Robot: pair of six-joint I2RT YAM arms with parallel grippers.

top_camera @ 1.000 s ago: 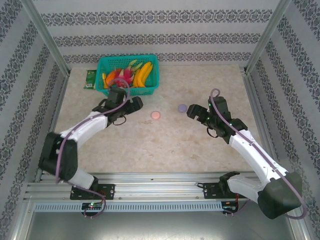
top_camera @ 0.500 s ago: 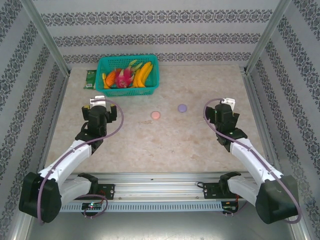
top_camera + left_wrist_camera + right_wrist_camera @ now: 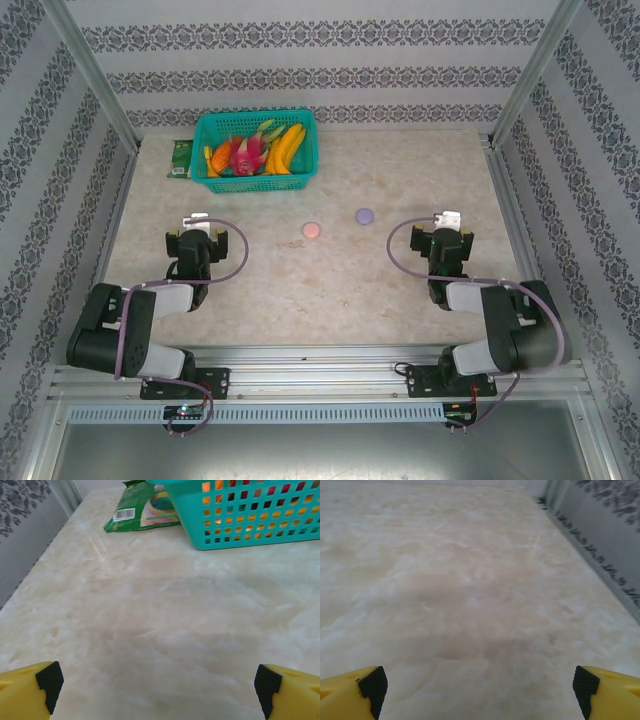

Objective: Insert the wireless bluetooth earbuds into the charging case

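Note:
A small round pink disc and a round purple disc lie flat on the marble table, mid-way back. The earbuds are out of view. My left gripper is folded back at the left, well clear of the pink disc. In the left wrist view, my left gripper is open over bare marble, its yellow fingers wide apart. My right gripper sits folded at the right, apart from the purple disc. In its wrist view, my right gripper is open with nothing between the fingers.
A teal basket of fruit stands at the back left, and its mesh wall shows ahead of the left gripper. A green packet lies beside it, the same packet in the left wrist view. A side wall runs along the right.
Both arms have drawn back from the middle of the table and folded toward the near edge. The left left the basket front, the right left the purple disc. The discs have not moved.

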